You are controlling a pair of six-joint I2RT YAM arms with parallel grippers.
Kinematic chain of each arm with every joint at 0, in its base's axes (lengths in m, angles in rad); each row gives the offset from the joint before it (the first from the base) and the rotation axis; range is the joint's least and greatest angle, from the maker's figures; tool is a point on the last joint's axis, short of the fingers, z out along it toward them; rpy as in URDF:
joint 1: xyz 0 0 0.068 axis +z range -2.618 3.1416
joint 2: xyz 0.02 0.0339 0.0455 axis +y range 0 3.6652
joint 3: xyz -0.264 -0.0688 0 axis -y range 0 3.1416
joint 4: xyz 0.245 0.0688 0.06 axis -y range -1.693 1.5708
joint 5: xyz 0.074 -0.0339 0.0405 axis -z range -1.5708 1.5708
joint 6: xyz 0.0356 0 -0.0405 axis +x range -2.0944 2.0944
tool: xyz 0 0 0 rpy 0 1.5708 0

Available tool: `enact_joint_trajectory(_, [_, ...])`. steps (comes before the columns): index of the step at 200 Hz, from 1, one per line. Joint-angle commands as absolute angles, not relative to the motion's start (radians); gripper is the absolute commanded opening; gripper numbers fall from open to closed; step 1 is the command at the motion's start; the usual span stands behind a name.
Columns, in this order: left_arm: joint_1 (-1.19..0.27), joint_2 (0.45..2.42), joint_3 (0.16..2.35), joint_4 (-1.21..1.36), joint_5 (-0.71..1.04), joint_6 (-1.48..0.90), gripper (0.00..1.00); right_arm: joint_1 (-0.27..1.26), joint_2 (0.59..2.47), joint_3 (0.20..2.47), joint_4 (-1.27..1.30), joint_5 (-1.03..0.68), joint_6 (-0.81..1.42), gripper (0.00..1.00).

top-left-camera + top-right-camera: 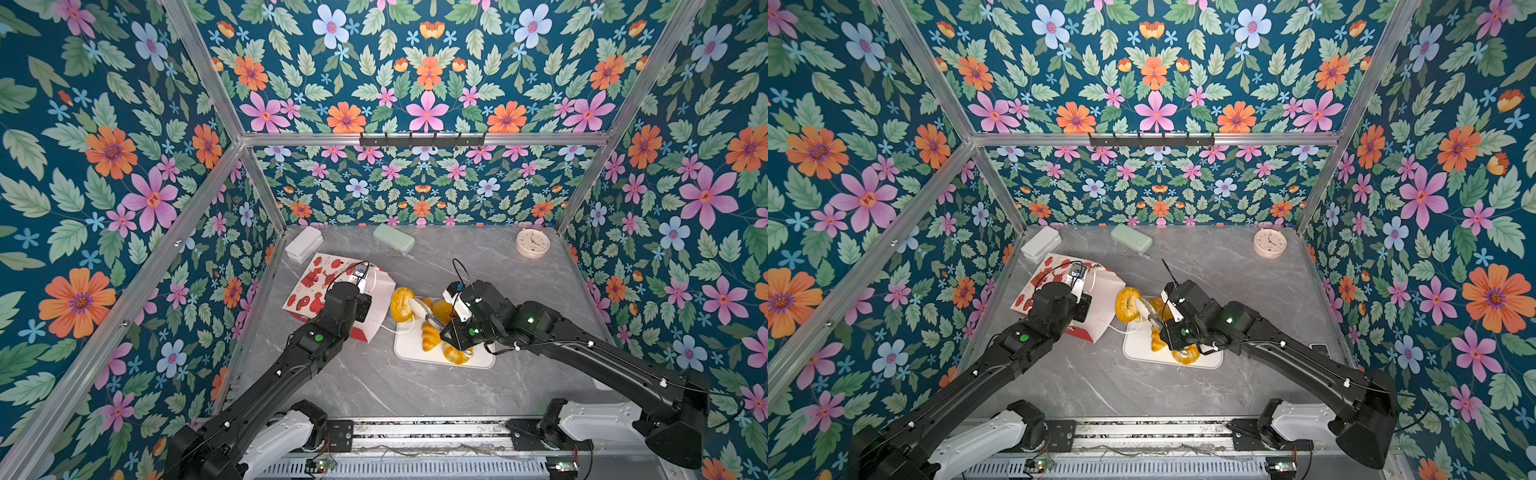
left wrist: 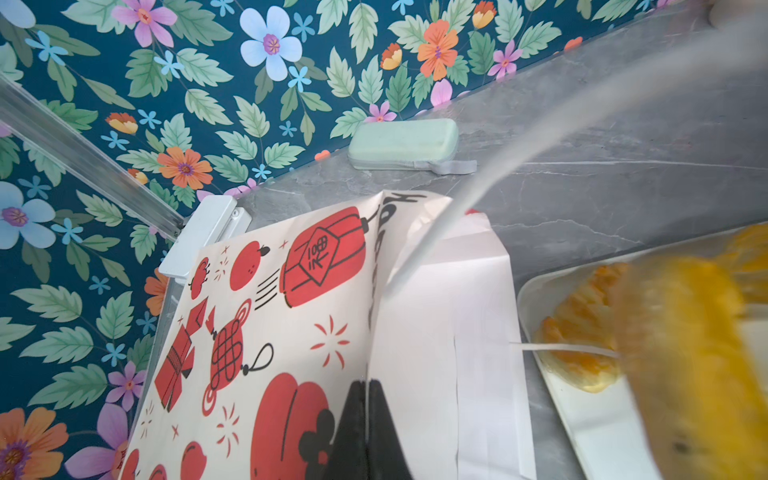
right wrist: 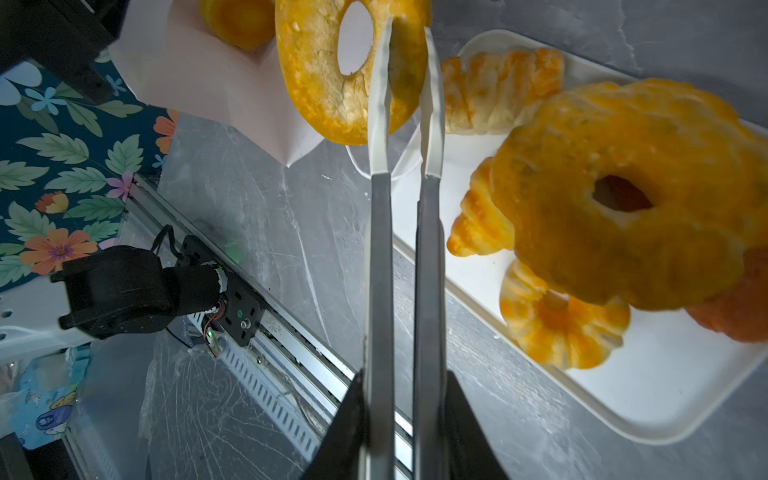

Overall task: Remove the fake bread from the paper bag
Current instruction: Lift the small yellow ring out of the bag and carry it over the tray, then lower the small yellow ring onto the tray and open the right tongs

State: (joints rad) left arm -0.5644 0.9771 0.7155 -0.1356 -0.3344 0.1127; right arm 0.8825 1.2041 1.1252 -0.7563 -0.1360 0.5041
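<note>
- Paper bag point(image 1: 309, 286) noted at the left of the surface point(image 1: 374, 386), just beside the white tray point(image 1: 409, 347); lying or leaning cannot be told.
- Left claw point(image 2: 365, 388) seen pinched tight on the bag's paper edge.
- Right claw point(image 3: 401, 415) clamped narrow around tongs point(image 3: 380, 270).
- A ring bun point(image 3: 316, 87) is gripped between the tong tips, between the bag and the tray's far-left corner.
- Large ring point(image 3: 623, 199), croissant point(image 1: 430, 336) and smaller pieces recorded on the tray.
- One yellow piece point(image 3: 237, 20) glimpsed on the bag's white paper.
</note>
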Motion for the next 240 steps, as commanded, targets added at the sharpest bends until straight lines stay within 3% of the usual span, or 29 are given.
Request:
enact_joint_trajectory(1, [-0.564, 0.971, 0.717, -0.141, -0.407, 0.105, 0.0, 0.883, 1.184, 1.14, -0.89, -0.101, 0.475, 0.04])
enact_joint_trajectory(54, [-0.558, 0.956, 0.711, -0.163, -0.524, 0.099, 0.0, 0.885, 1.227, 1.141, -0.948, -0.176, 0.448, 0.04])
enact_joint_trajectory(175, [-0.558, 0.913, 0.69, -0.155, -0.495, 0.095, 0.0, 0.919, 1.431, 1.234, -1.034, -0.12, 0.386, 0.05])
enact_joint_trajectory(240, [-0.558, 0.91, 0.69, -0.158, -0.489, 0.093, 0.0, 0.924, 1.462, 1.257, -1.027, -0.119, 0.386, 0.19])
